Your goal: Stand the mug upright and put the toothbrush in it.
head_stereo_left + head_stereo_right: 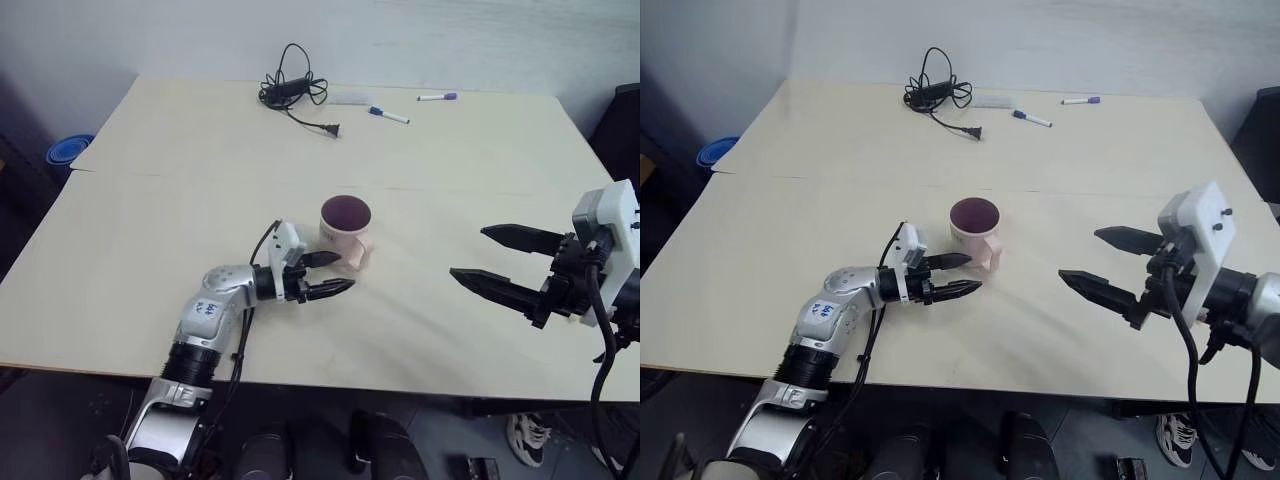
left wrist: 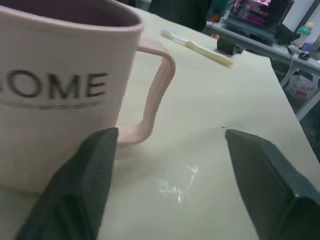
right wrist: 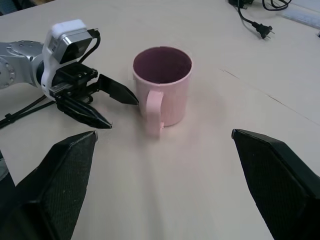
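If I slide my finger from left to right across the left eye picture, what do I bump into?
Blue bowl → left hand → mug → right hand.

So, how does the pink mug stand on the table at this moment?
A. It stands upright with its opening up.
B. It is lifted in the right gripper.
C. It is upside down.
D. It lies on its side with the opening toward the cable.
A. The mug stands upright on the table, its dark inside showing from above, and the open left gripper is just beside it, not holding it.
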{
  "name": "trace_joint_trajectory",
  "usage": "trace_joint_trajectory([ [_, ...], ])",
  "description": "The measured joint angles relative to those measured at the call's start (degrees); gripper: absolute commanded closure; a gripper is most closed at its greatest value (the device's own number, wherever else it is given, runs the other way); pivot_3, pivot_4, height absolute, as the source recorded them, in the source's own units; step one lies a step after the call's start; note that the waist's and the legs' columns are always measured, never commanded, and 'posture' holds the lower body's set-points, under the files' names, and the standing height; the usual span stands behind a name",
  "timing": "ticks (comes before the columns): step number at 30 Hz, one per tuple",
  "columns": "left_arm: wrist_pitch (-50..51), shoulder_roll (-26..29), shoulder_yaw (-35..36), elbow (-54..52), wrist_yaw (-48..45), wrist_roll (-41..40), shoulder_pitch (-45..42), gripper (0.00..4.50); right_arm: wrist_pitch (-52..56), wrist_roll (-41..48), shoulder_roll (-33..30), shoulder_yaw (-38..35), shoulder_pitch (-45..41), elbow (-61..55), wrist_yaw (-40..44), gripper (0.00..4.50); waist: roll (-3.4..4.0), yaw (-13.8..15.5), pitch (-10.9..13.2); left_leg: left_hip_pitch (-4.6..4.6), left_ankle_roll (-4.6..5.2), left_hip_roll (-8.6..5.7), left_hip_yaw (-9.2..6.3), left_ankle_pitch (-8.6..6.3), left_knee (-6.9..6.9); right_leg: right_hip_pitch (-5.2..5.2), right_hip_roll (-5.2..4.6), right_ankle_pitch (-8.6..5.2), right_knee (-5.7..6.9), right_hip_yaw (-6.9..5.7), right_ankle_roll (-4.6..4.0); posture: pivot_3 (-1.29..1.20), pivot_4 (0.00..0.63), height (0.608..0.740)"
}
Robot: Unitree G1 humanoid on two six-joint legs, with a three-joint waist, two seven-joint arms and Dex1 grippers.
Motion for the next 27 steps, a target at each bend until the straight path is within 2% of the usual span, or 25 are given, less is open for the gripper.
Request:
trace_joint_trajectory([
  [3,1.55,1.62,0.16,-2.84,0.12,-0.34,1.41,0.03,-0.33,-1.32,-0.01,2.40,-1.87,1.15,0.23,0.00,0.00,-0.06,0.00,0.00,0.00,0.02,0.00,0.00,0.00,0.00,0.01,0.00,0.01,0.02,0.00,0.00,0.150,0.740],
  [7,5.16,8.22,2.11,-10.93,-0.24,-1.76,5.65,0.03,0.12,-5.73,-0.29,6.52,-4.35,4.31,-1.46,0.00,0.01,-0.29,-0.01,0.02,-0.03,0.05,0.02,-0.01,-0.04,-0.01,0.01,0.00,0.04,0.05,-0.01,0.00,0.150,0.740],
  [9,7.69,18.51,4.40,-18.15,-3.83,-3.13,11.20,0.03,1.33,-9.19,-0.71,8.01,-6.63,8.84,-4.84,0.00,-0.03,-1.19,0.01,0.00,-0.15,0.20,0.10,-0.06,-0.04,-0.08,0.02,0.01,0.14,0.06,-0.12,0.00,0.150,0.740],
  [10,9.94,25.56,7.47,-21.65,-6.82,-4.77,14.44,0.03,1.92,-12.42,-1.68,8.65,-7.67,13.36,-6.71,0.00,-0.04,-1.58,0.03,-0.01,-0.17,0.20,0.10,-0.07,-0.04,-0.11,0.03,-0.02,0.15,0.04,-0.18,0.00,0.150,0.740],
  [12,12.73,34.94,13.35,-26.29,-12.08,-8.19,16.22,0.03,1.90,-18.81,-3.75,10.50,-8.87,21.14,-8.07,0.00,0.12,-1.27,0.10,-0.05,-0.13,0.08,0.09,-0.06,0.01,-0.13,-0.01,-0.04,-0.02,-0.02,-0.19,0.00,0.150,0.740],
  [14,15.01,42.01,17.36,-29.75,-17.24,-13.07,14.99,0.03,1.77,-24.26,-4.83,14.92,-13.21,28.68,-8.25,0.00,0.23,-0.79,0.12,-0.06,-0.07,0.03,0.12,-0.05,0.05,-0.10,-0.02,0.00,-0.15,-0.01,-0.14,0.00,0.150,0.740],
  [16,18.10,44.63,20.12,-31.12,-19.64,-18.27,11.37,0.03,1.70,-28.60,-4.93,17.58,-17.68,36.12,-8.76,0.00,0.48,-0.40,0.09,-0.04,0.03,-0.03,0.16,-0.06,0.05,-0.07,-0.02,0.05,-0.23,0.00,-0.05,0.00,0.150,0.740],
  [21,28.13,43.69,20.53,-29.49,-16.84,-32.24,-6.18,0.03,-2.33,-38.34,-0.89,25.52,-32.81,57.63,-5.62,0.00,0.60,-1.03,0.09,-0.05,-0.03,0.01,0.26,-0.03,-0.07,-0.08,0.13,0.12,-0.18,0.05,0.07,0.00,0.150,0.740],
  [24,30.28,43.65,19.65,-29.53,-15.98,-35.41,-8.82,0.03,-4.80,-43.16,2.62,28.91,-39.20,69.98,-2.71,0.00,0.66,-2.07,0.09,-0.05,-0.10,0.06,0.37,-0.02,-0.23,-0.14,0.25,0.13,-0.17,-0.06,0.08,0.00,0.150,0.740],
  [27,29.69,44.82,17.98,-30.28,-16.67,-35.09,-8.38,0.03,-7.13,-46.86,4.28,30.87,-42.29,78.19,-0.35,0.00,0.69,-2.53,0.11,-0.08,-0.12,0.08,0.38,-0.01,-0.28,-0.17,0.28,0.13,-0.23,-0.13,0.08,0.00,0.150,0.740],
])
